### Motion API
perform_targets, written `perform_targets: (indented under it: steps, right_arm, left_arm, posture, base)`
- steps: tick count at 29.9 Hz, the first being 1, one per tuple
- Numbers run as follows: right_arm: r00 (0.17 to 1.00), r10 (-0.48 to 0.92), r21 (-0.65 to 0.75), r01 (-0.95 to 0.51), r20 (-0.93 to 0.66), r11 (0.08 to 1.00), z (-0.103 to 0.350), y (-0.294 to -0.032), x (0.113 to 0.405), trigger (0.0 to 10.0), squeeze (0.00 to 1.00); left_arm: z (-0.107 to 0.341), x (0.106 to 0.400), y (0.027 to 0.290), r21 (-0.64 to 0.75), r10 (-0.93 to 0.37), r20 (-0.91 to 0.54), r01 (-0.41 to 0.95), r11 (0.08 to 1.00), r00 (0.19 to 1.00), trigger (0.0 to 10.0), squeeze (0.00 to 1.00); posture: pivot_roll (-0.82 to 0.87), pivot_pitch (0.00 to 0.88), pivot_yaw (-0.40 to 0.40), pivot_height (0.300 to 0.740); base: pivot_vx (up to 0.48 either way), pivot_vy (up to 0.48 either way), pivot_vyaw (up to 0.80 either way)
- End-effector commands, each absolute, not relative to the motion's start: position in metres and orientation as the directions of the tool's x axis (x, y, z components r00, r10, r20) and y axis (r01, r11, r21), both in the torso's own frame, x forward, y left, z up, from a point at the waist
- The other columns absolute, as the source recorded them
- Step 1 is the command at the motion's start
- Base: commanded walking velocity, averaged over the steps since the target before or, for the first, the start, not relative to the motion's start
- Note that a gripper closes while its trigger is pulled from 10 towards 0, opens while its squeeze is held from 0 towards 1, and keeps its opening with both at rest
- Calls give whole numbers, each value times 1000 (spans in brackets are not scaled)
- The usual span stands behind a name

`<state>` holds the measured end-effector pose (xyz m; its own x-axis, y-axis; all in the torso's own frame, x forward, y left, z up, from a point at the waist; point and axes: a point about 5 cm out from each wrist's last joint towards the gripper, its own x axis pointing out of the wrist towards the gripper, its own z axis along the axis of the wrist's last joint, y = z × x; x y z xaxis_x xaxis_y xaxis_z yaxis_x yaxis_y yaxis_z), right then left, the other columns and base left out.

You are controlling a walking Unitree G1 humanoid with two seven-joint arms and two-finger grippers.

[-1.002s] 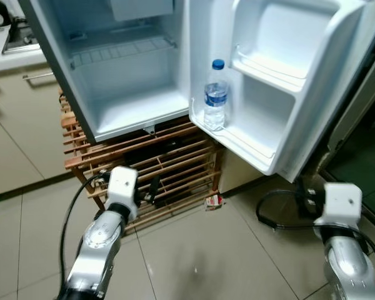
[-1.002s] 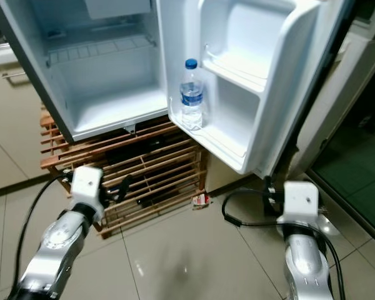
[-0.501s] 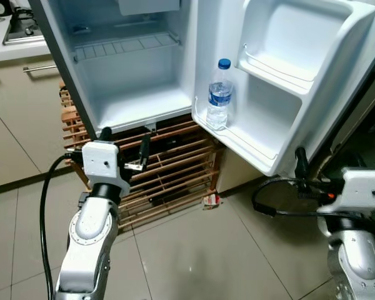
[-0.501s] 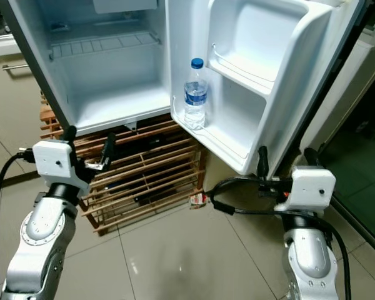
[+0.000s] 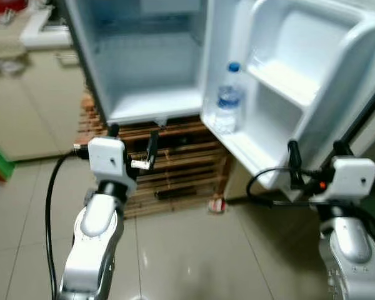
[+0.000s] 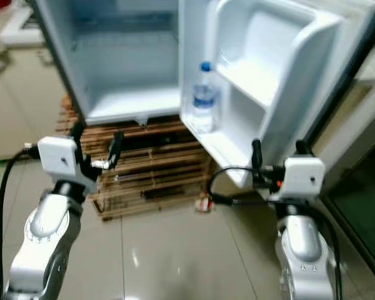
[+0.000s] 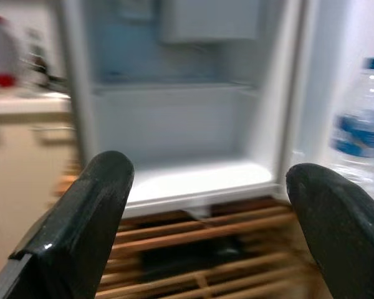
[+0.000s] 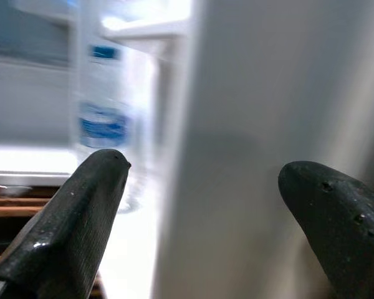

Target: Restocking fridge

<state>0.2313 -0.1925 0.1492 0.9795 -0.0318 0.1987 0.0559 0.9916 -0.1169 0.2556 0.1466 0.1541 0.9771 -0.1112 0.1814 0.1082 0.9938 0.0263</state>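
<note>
A small white fridge (image 5: pixel 151 94) stands open and empty on a wooden crate. Its door (image 5: pixel 312 75) swings out to the right. One clear water bottle (image 5: pixel 228 100) with a blue cap and label stands upright on the door's lower shelf. My left gripper (image 5: pixel 132 139) is open and holds nothing; it hovers in front of the crate, below the fridge's bottom edge. My right gripper (image 5: pixel 315 150) is also open with nothing in it, beside the door's outer edge. The bottle (image 7: pixel 361 134) shows beside the left fingers (image 7: pixel 81 218), and blurred as the bottle (image 8: pixel 106 106) past the right fingers (image 8: pixel 68 218).
The slatted wooden crate (image 5: pixel 175 169) carries the fridge. A small packet (image 5: pixel 217 205) lies on the tiled floor in front of it. Beige cabinets and a counter (image 5: pixel 31 94) run along the left. A black cable (image 5: pixel 262 187) loops beside my right arm.
Both arms have lifted from low down, and their fingers have come up in front of the fridge. The whole picture has shifted and blurred, so the camera has moved.
</note>
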Motion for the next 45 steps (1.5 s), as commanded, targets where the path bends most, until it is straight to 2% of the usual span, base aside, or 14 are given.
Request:
perform_targets:
  steps: [1,5,7,14,17,18,19,20,23,26,31,36,45]
  right_arm:
    - [981,-51,-120,74,185,990,147,-199,230,10000,0]
    - [984,-45,-116,65,173,991,142,-200,228,10000,0]
    - [988,-2,-130,22,155,991,136,-197,224,10000,0]
    - [992,117,-194,-105,48,975,110,-193,204,10000,0]
    - [985,100,-227,-129,-138,965,73,-211,185,10000,0]
    - [985,100,-227,-129,-138,965,73,-211,185,10000,0]
    - [973,46,-238,-101,-224,966,54,-225,178,10000,0]
    - [972,-6,-240,-52,-237,969,48,-233,177,10000,0]
    - [975,-64,-228,14,-212,973,48,-239,180,10000,0]
    - [992,-48,-176,27,-118,984,55,-212,202,10000,0]
    - [1000,-20,-143,21,7,989,89,-210,216,10000,0]
    - [998,-15,-145,23,58,989,100,-209,224,10000,0]
    - [998,1,-147,8,64,989,103,-203,229,10000,0]
  left_arm:
    - [160,260,141,11,-115,198,115,993,973,10000,0]
    - [157,276,141,31,-120,182,117,993,976,10000,0]
    - [151,284,144,-4,-104,146,106,994,984,10000,0]
    - [136,288,148,-12,-99,71,100,995,993,10000,0]
    - [128,288,144,-3,-120,49,120,993,992,10000,0]
    - [128,288,144,-3,-120,49,120,993,992,10000,0]
    - [122,288,143,-5,-123,33,124,992,992,10000,0]
    - [118,288,143,0,-125,20,125,992,992,10000,0]
    - [113,288,143,1,-120,2,120,993,993,10000,0]
    - [121,289,141,9,-116,45,116,993,992,10000,0]
    - [137,290,141,41,-121,121,117,992,985,10000,0]
    - [141,293,141,42,-116,138,111,993,984,10000,0]
    - [140,293,138,52,-135,146,129,990,980,10000,0]
  posture:
    - [-151,0,3,740]
    - [-152,0,3,740]
    - [-160,0,6,740]
    - [-177,0,13,740]
    - [-186,0,16,740]
    - [-186,0,16,740]
    - [-181,0,15,740]
    - [-181,0,15,740]
    - [-178,0,16,740]
    - [-179,0,18,740]
    - [-172,0,23,740]
    - [-171,0,24,740]
    - [-162,0,23,740]
  base:
    - [0,0,800]
    - [0,0,0]
    - [0,0,0]
    - [0,0,0]
    - [0,0,0]
    - [0,0,0]
    - [0,0,0]
    - [0,0,0]
    - [0,0,0]
    - [0,0,0]
    - [0,-76,0]
    - [0,-438,0]
    - [0,-470,791]
